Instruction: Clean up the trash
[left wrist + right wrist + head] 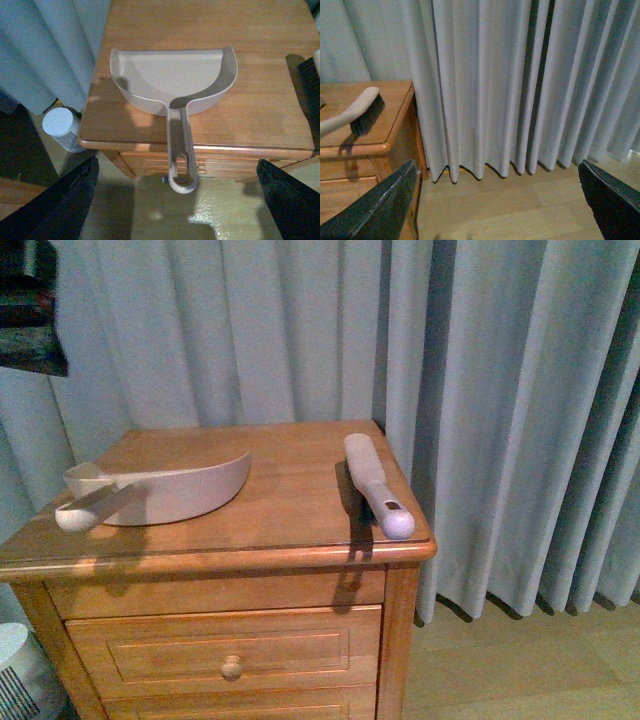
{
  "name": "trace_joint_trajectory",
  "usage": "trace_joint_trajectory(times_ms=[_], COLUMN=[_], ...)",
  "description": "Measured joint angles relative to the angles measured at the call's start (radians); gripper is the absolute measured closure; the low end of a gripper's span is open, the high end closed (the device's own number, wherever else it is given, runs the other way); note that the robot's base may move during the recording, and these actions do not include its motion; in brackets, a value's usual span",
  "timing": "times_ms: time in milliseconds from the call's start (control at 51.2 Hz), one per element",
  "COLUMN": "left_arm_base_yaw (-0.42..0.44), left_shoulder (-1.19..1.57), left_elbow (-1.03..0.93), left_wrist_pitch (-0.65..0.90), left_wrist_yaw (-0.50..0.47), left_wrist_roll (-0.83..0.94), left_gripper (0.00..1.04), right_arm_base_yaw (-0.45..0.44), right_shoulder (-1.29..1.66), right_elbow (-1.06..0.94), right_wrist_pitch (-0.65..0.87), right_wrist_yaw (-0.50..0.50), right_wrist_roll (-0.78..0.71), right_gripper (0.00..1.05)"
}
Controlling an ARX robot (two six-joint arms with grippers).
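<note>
Left pincer [176, 165] of mine is hanging with its two dark fingers [70, 205] spread wide and gripping nothing. It is hovering off the front edge of the wooden nightstand [270, 115]. I am holding my right pincer [497, 165] just as wide and just as empty, out past the nightstand's right side and over the wooden floor [495, 200]. Only part of my left arm is showing in the front view.

Where the trash is lying I cannot tell, since none of my three views is showing it.

Lying on the left part of the top is the pink-beige dustpan [165, 485], with its flat mouth facing the curtain [500, 390]. Its slotted handle [180, 160] is sticking out over the front edge, and in the left wrist view it is pointing into the gap between my fingers without touching either one.

Well apart from the dustpan, the brush [375, 480] is lying along the right edge of the top, its dark bristles [367, 117] facing down and its rounded pale end nearest the front corner.

Grey-blue curtain folds are hanging behind and to the right of the nightstand, reaching down to the floor. Below the top, a drawer with a round knob [232, 668] is showing. A white cylinder [62, 127] is standing on the floor just beside the nightstand's left side.
</note>
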Motion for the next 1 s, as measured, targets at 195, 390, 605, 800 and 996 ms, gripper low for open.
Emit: trace_joint_trajectory(times_ms=[195,390,605,800,996], left_arm_base_yaw=[-0.014,-0.013,0.003,0.005,0.005], left_shoulder=[0.208,0.316,0.385,0.433,0.485], left_elbow=[0.131,0.144,0.144,0.142,0.142], left_wrist_pitch=[-0.029,-0.019,0.020,0.048,0.085], left_wrist_yaw=[-0.047,-0.078,-0.067,-0.056,-0.058], left_wrist_roll=[-0.011,0.001,0.033,0.062,0.094], left_gripper=[0.08,0.08,0.08,0.08,0.08], right_arm_base_yaw=[0.000,0.000,0.000,0.000,0.000], right_shoulder=[0.000,0.000,0.000,0.000,0.000], right_elbow=[0.000,0.000,0.000,0.000,0.000], right_wrist_pitch=[0.000,0.000,0.000,0.000,0.000], right_wrist_yaw=[0.000,0.000,0.000,0.000,0.000], right_wrist_roll=[0.000,0.000,0.000,0.000,0.000], right_gripper=[0.07,0.07,0.07,0.07,0.07])
